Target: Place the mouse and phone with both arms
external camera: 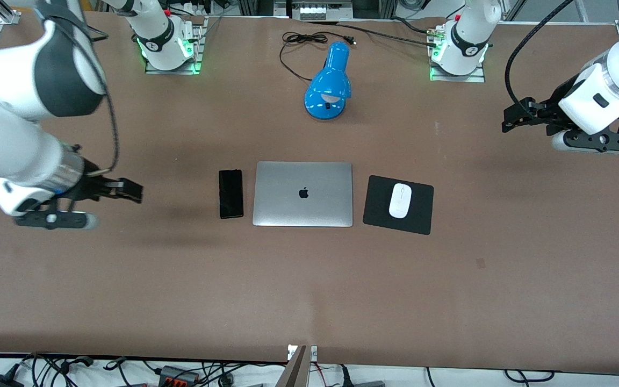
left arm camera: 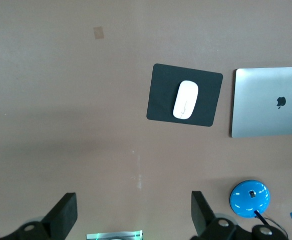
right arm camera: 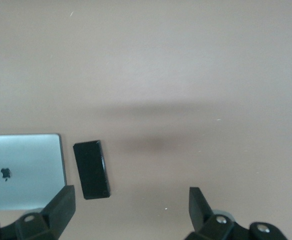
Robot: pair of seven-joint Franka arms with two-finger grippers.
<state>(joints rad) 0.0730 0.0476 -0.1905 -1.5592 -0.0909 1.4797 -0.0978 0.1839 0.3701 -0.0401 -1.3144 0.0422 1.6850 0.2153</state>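
- Front: phone (external camera: 231, 193) lies flat on the counter (external camera: 309, 290), just beside the closed laptop (external camera: 302, 194) on the right arm's side, long axis running base-to-camera. Mouse (external camera: 400, 200) sits on the pad (external camera: 398, 205) at the laptop's left-arm side, same long axis. Lamp (external camera: 328, 83) is farther from the camera than the laptop. Right hand (external camera: 127, 191) hangs over bare counter toward the right arm's end, closest to the phone. Left hand (external camera: 513, 118) hangs over the left arm's end, closest to the mouse. Both items look placed; neither hand holds anything.
- Left wrist: left hand (left arm camera: 133, 212) fingers apart, empty. Mouse (left arm camera: 185, 99) on pad (left arm camera: 208, 85), well apart from the hand, laptop (left arm camera: 268, 102) beside it.
- Right wrist: right hand (right arm camera: 130, 210) fingers apart, empty. Phone (right arm camera: 91, 169) near one finger (right arm camera: 60, 207), untouched, just beside the laptop (right arm camera: 23, 170).
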